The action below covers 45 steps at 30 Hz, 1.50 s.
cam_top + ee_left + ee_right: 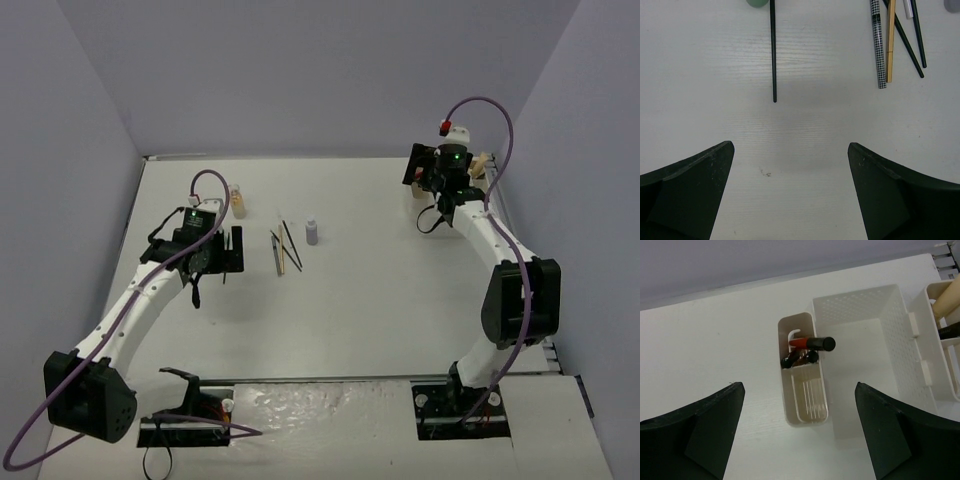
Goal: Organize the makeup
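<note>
Now my left pincer (790,145) hangs spread over the desk (700,75), the thin black pencil (773,50) just ahead; I should advance, straddle its shaft squarely, then close. Right pincer (799,384), spread, overlooks the white organizer (860,305).

A white table (380,300) with faint wood grain is filling the enclosure, its far edge running along the foot of a pale lavender back wall (320,70). A left wall (60,180) and a right wall (590,150) of the same colour are flanking it. Even, diffuse light is casting only soft shadows.
</note>
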Motion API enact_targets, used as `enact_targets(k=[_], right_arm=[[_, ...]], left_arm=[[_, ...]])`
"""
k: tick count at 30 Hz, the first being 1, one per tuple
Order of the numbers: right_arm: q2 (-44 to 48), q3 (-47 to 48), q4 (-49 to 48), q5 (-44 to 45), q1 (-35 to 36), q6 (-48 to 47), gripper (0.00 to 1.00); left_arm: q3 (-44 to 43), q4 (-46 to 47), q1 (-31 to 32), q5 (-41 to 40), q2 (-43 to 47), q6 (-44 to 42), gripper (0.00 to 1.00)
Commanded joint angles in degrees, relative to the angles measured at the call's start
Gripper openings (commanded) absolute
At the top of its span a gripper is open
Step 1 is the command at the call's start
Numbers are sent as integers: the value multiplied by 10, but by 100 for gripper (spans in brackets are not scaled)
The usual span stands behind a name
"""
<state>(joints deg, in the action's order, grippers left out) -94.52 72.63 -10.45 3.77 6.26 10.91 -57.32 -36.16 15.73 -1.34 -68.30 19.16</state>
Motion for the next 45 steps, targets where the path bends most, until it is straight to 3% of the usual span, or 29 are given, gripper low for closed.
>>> enact_targets(k=[1, 8, 30, 34, 41, 45], right_arm=[[-63, 72, -74, 37, -7, 8, 88], [-131, 120, -91, 24, -9, 24, 88], [-165, 163, -125, -70, 15, 76, 91], [-155, 167, -113, -43, 15, 62, 91], [-99, 116, -134, 86, 14, 21, 90], [-95, 107, -131, 94, 8, 19, 86]], left_arm=[[-17, 14, -3, -10, 25, -2, 96], [-18, 10, -3, -9, 27, -2, 97], [-18, 10, -3, -3, 26, -2, 97], [-17, 9, -3, -3, 27, -2, 97], [-17, 11, -3, -2, 29, -1, 96], [-17, 11, -3, -1, 29, -1, 96]])
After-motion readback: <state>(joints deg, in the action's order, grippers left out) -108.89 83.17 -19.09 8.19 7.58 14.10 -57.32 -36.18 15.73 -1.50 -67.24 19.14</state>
